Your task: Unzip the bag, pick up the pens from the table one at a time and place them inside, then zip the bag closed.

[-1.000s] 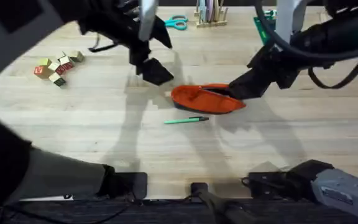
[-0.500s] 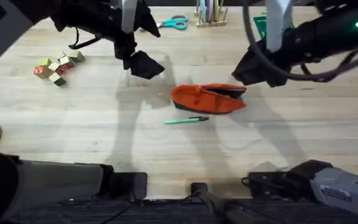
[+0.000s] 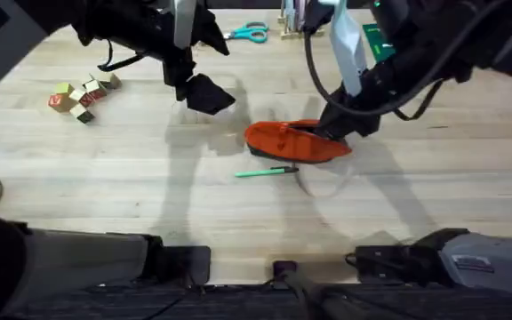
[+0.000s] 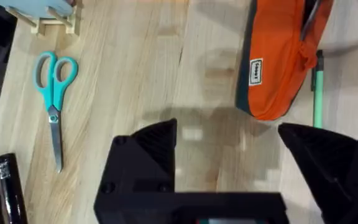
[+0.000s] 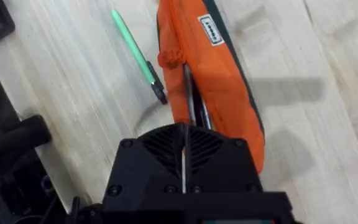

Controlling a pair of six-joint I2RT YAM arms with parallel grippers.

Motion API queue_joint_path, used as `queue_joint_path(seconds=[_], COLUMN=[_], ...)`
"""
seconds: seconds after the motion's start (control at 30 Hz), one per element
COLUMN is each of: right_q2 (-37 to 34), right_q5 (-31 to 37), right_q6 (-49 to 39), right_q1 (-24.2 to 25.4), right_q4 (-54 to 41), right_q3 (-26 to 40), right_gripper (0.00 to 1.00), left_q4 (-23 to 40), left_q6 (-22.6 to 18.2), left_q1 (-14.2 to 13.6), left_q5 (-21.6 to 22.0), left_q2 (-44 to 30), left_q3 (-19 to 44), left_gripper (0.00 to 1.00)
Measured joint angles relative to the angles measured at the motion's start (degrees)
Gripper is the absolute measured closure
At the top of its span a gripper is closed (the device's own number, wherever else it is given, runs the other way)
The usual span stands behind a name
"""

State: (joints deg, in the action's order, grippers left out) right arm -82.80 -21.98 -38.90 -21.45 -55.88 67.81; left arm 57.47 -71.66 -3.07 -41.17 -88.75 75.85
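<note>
Overhead view: the bag [image 3: 296,141] is lying near the middle of the table [image 3: 238,213], long axis running left to right, with 1 green pen [image 3: 267,172] lying on the wood just beside its near edge, apart from it. The right gripper [image 3: 334,127] is reaching down over the bag's right end. In the right wrist view its 2 fingers are pressed together with no gap, sitting directly above the bag [image 5: 210,74] where the zipper opening is showing dark slim items inside; whether the tips are pinching the zipper pull cannot be told. The pen [image 5: 138,56] is lying alongside the bag there, dark tip toward the gripper.

The left gripper [image 3: 204,93] is hovering over bare wood, well apart from the bag, up and to its left in the overhead view. In the left wrist view its fingers [image 4: 151,146] are spread wide with nothing between them, and bare table is showing under the gap; the bag [image 4: 278,56] and pen [image 4: 317,87] are lying beyond them.

Teal scissors [image 3: 251,33] are lying at the table's far edge, and a cluster of small blocks [image 3: 82,94] is sitting toward the left.
</note>
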Motion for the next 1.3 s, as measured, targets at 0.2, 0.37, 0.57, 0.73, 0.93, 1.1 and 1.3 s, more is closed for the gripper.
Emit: queue_joint_path(seconds=[0.2, 0.37, 0.57, 0.73, 0.93, 1.1, 1.3], right_q2=[-4.4, -7.3, -11.5, -12.7, -12.7, -12.7, -12.7], right_q5=[-0.4, -0.4, -0.8, -0.7, -0.7, -0.8, -0.8], right_q6=[-0.4, -0.4, -0.6, -0.5, -0.5, -1.3, -1.3], right_q1=[0.0, 0.0, -0.2, -1.1, -1.3, -1.9, -2.0], right_q4=[3.6, 6.3, 7.8, 8.0, 8.0, 7.6, 7.6], right_q3=[0.0, 0.0, 0.0, 0.0, 0.0, 0.0, 0.0], right_gripper=[0.969, 0.969, 0.969, 0.968, 0.949, 0.036, 0.005], left_q4=[0.0, 0.0, 0.0, 0.0, 0.0, 0.0, 0.2], left_q6=[0.0, 0.0, 0.0, 0.0, 0.0, 0.0, 0.0], left_q1=[0.0, 0.0, 0.0, 0.0, 0.0, 0.0, 0.0], left_q5=[0.0, 0.0, 0.0, 0.0, 0.0, 0.0, 0.0], left_q2=[0.0, 0.0, 0.0, 0.0, 0.0, 0.0, 0.0], left_q3=[0.0, 0.0, 0.0, 0.0, 0.0, 0.0, 0.0], left_gripper=[0.007, 0.007, 0.008, 0.007, 0.008, 0.007, 0.007])
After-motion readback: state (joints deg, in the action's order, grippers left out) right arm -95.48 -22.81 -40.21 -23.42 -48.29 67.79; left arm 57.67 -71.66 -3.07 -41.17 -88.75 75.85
